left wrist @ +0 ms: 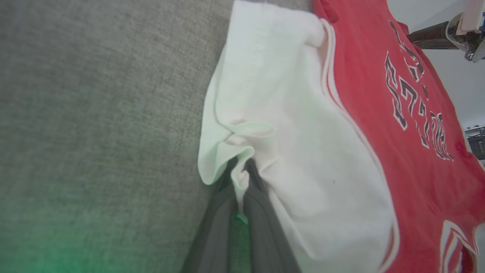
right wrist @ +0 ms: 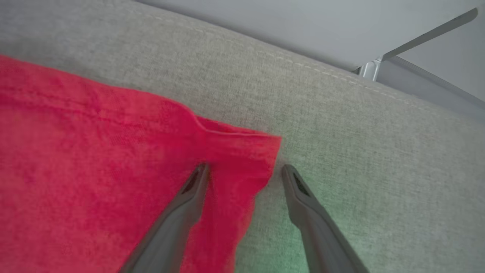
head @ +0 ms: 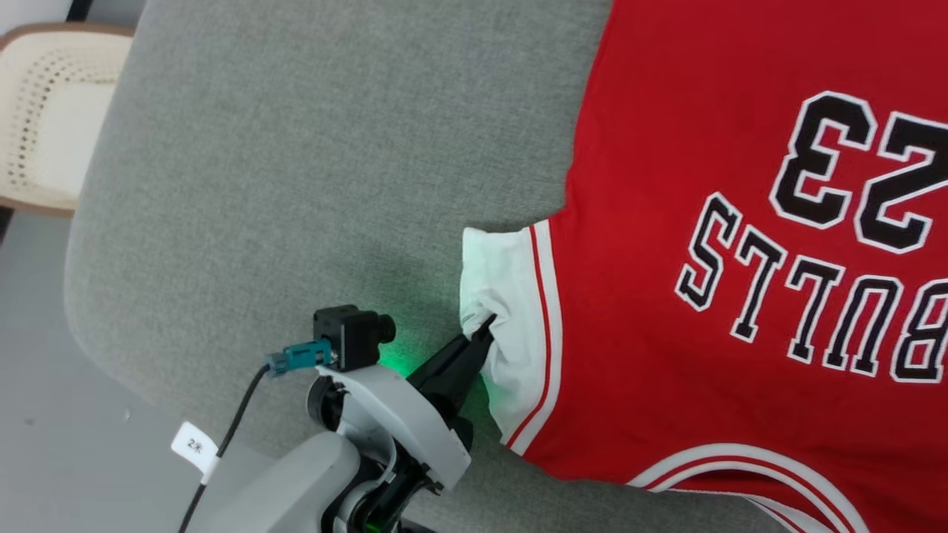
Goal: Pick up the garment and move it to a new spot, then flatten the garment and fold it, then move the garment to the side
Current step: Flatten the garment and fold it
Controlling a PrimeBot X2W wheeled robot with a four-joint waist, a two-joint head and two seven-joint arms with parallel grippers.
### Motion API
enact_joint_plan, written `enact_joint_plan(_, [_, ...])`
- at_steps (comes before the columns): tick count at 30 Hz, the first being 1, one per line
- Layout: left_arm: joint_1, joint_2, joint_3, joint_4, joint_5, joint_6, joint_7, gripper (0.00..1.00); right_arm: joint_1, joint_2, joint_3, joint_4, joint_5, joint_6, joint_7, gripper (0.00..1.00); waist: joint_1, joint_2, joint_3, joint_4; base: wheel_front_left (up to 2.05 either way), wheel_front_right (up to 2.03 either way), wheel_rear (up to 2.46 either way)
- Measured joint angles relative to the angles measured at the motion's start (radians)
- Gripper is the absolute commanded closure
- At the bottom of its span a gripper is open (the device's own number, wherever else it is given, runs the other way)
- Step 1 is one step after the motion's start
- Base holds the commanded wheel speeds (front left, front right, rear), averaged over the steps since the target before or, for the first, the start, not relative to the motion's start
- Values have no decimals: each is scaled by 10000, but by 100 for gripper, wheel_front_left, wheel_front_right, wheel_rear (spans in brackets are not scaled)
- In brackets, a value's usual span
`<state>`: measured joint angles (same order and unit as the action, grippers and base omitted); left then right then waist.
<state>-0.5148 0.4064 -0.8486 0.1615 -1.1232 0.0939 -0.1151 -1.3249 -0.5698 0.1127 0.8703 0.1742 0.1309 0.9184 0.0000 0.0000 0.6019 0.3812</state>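
Red garment (head: 666, 185) spread face-up on grey, possibly sofa, cushion (head: 296, 185), left claw (head: 485, 329) pinching its white sleeve (head: 503, 274) edge, right claw (right wrist: 244, 172) spread, straddling a red hem corner (right wrist: 261, 148).

Before me, a grey woven cushion (head: 296, 185), a stitched seam (right wrist: 303, 62) along one edge. Off its left corner I see a cream perforated chair (head: 52, 111) with a brown rim, and pale grey floor (head: 44, 444). A green glow (head: 400, 363) tints the fabric.

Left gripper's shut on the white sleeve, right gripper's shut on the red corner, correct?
No: the right gripper is open, straddling the red corner, per the right wrist view. The left gripper is shut on the white sleeve.
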Motion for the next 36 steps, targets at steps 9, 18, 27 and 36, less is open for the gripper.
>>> enact_joint_plan(9, [-145,-61,12,169,0,-205,-102,100,-244,67,314,282,518,-21,-581,100,1,0,210,71,0,0,0])
enact_joint_plan(18, [-104,-247,174,876,-244,-372,-288,100,944,-201,1494,-71,1569,-21,-1540,100,0,0,-533,-177,0,0,0])
enact_joint_plan(27, [276,318,548,1534,-159,-8,-786,100,4474,-1400,2801,-2834,4608,-21,-1569,100,0,0,-1942,-620,0,0,0])
enact_joint_plan(36, [1084,920,610,1250,-401,395,-564,100,9430,-2903,2044,-6241,6408,2,-932,100,0,0,-3194,-1575,0,0,0])
